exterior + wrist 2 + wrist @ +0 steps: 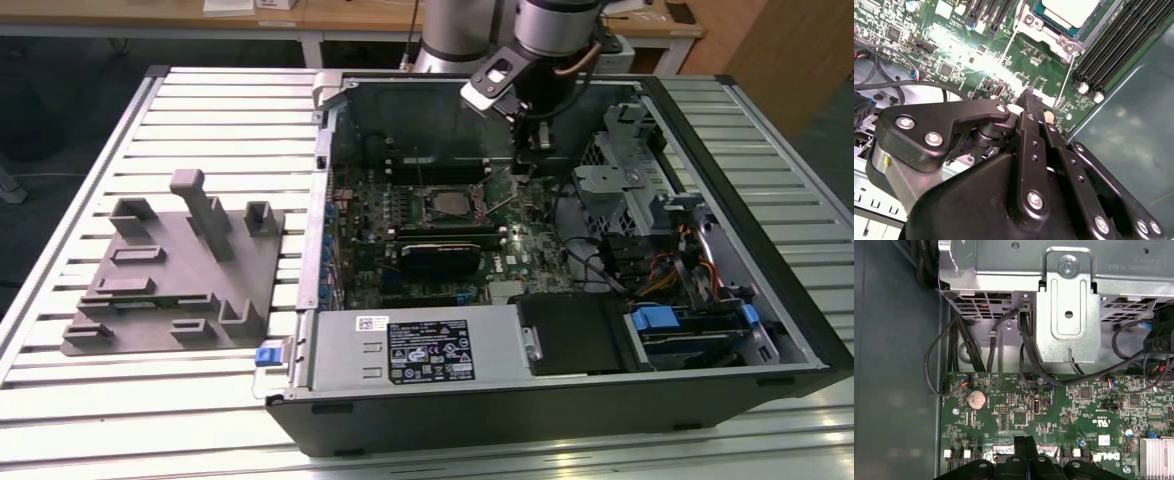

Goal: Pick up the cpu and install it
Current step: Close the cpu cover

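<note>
The cpu [1070, 9], a small square chip with a pale silver face, lies inside the metal-framed socket on the green motherboard [1019, 55]. In the exterior view the cpu [447, 205] sits near the middle of the open computer case. My gripper [525, 172] hangs over the motherboard, a little to the exterior view's right of the socket and apart from it. In both wrist views its black fingers [1029, 107] are pressed together at the tip, with nothing between them. The gripper [1025, 441] points at the board near a row of connectors.
A grey plastic tray [174, 280] with upright blocks lies on the slatted table at the exterior view's left. Inside the case are a black expansion card [441, 255], a power supply [414, 345], a metal drive cage [1069, 305] and loose black cables [1029, 355].
</note>
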Tool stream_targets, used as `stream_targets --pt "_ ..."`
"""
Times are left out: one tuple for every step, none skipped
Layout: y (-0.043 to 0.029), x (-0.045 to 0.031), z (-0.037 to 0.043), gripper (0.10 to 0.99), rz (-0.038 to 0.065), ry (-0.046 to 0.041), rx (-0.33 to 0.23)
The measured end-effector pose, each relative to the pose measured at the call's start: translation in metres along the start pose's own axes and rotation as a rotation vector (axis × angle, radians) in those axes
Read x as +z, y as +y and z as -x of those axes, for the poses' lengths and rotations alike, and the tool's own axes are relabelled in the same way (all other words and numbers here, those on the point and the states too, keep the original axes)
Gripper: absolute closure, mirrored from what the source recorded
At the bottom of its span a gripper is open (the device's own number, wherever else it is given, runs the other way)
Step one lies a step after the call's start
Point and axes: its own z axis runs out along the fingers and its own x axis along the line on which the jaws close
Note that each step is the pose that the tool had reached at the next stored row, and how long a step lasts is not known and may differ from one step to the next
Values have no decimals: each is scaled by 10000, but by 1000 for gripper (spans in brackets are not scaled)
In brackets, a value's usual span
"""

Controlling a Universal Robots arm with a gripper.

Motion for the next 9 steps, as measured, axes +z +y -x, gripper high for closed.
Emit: stream_targets --pt "9 3 -3 980 -1 -1 0" --pt "18 6 -6 980 -3 -2 0" --pt "26 9 -10 980 -5 -2 0" --pt "35 11 -13 980 -6 -1 0" --pt "44 13 -16 980 -8 -1 0" --pt "53 16 -20 980 -9 -1 1" --pt "60 19 -23 980 -10 -1 0" --pt "66 21 -27 980 -11 -2 0" --pt "72 25 -30 980 -11 -1 0"
